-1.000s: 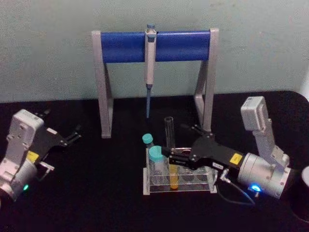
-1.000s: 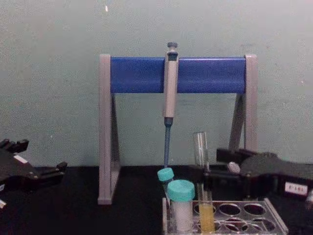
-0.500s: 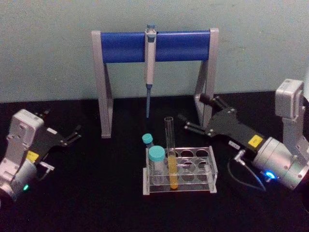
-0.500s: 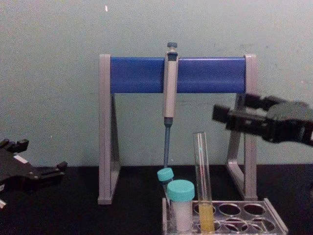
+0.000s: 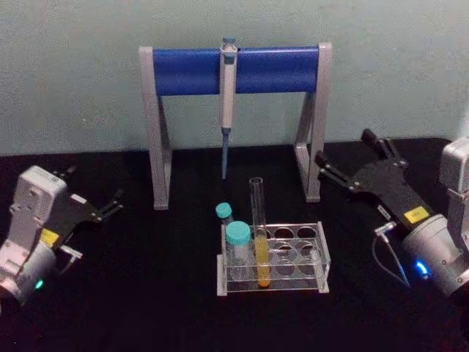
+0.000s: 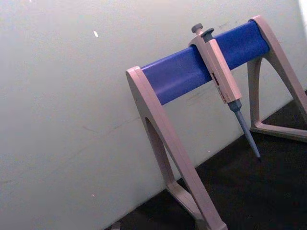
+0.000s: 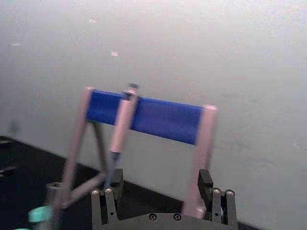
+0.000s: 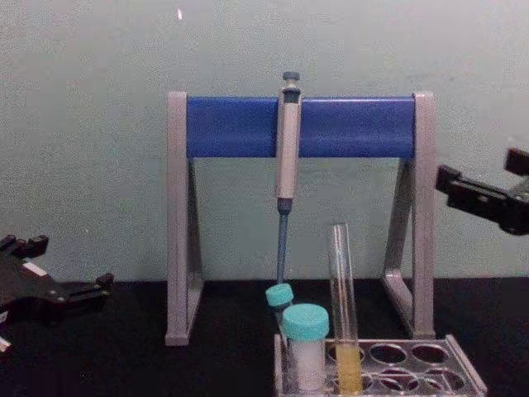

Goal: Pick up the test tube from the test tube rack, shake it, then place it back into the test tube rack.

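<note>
Rack (image 5: 272,258) at centre front of the worktop (image 5: 146,293). Tube (image 5: 259,231) upright in a front-row hole near the rack's left end; two vials (image 5: 237,248) in the holes left of it. Stand (image 5: 233,117) behind the rack, pipette (image 5: 228,103) hanging from its crossbar. Left hand (image 5: 111,208) far left; right hand (image 5: 344,163) far right, beside the stand's right leg.

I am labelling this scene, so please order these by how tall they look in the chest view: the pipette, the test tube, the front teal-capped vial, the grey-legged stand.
1. Grey-legged stand, tallest.
2. Pipette.
3. Test tube, slightly shorter than the pipette; it stands nearer the camera, so this order is unsure.
4. Front teal-capped vial, shortest.
</note>
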`<state>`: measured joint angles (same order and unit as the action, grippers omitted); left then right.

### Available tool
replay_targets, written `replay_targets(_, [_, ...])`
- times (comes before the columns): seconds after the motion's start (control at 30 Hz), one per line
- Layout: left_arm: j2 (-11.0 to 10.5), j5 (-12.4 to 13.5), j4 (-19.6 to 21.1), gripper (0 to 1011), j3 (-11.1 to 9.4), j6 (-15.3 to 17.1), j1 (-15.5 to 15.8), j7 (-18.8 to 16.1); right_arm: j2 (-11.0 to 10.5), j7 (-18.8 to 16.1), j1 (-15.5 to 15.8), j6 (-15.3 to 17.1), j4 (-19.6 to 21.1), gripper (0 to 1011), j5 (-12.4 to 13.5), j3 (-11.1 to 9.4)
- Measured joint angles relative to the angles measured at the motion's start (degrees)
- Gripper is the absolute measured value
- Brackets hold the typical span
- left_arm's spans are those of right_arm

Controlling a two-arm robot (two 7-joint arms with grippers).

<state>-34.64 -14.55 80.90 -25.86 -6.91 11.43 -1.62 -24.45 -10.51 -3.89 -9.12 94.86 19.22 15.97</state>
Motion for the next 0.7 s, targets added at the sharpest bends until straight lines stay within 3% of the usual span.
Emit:
replay_targets(0.23, [0.0, 0.0, 0.0, 1001, 0.0, 0.0, 0.0, 0.0, 3.5, 5.2, 1.6, 0.1, -2.3, 1000, -2.4, -1.8])
replay_targets(0.7, [0.0, 0.0, 0.0, 1001, 0.0, 0.0, 0.0, 0.0, 7.1, 7.0, 2.2, 3.2, -8.1, 1000, -4.5, -2.9])
